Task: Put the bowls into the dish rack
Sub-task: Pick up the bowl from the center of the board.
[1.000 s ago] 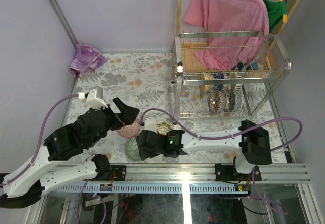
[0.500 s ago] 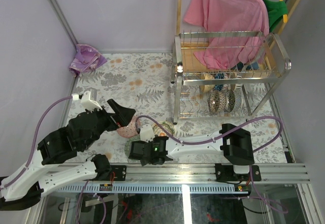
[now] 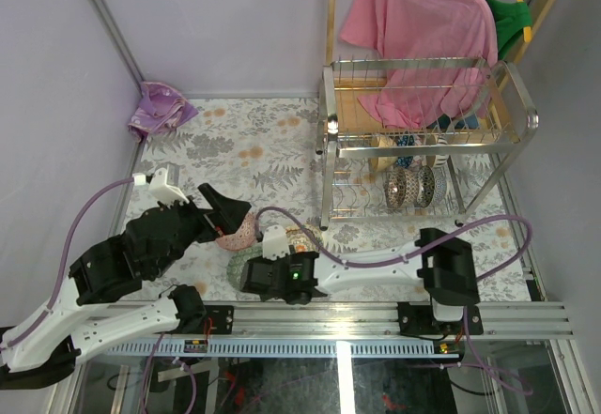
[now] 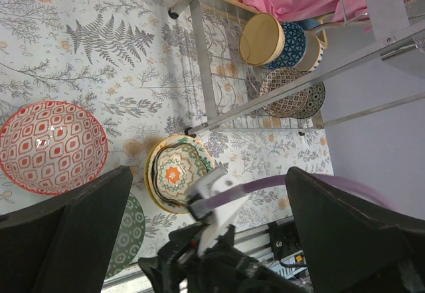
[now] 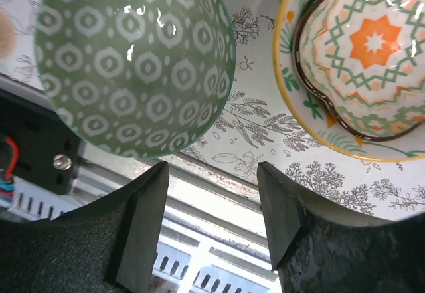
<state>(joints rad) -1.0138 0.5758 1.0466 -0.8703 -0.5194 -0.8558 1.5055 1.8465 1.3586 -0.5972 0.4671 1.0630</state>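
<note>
The steel dish rack [image 3: 427, 142] stands at the far right and holds several patterned bowls [image 3: 413, 187] upright on its lower tier; it also shows in the left wrist view [image 4: 206, 74]. On the floral table lie a red-patterned bowl [image 4: 52, 147], a green bowl [image 5: 133, 64] and a yellow-rimmed stack with an orange star [image 5: 365, 67]. My left gripper [image 3: 230, 212] is open and empty above the red bowl [image 3: 242, 237]. My right gripper [image 5: 212, 220] is open and empty, low by the green bowl's near rim [image 3: 237, 262], over the table's front edge.
A pink shirt [image 3: 423, 29] hangs on a wooden-framed stand behind the rack. A purple cloth [image 3: 161, 109] lies at the far left corner. An aluminium rail [image 3: 376, 320] runs along the near edge. Walls close in on the left and back.
My right arm has turned its gripper a little and lowered it slightly by the green bowl. My left arm drew back slightly, then held still.
</note>
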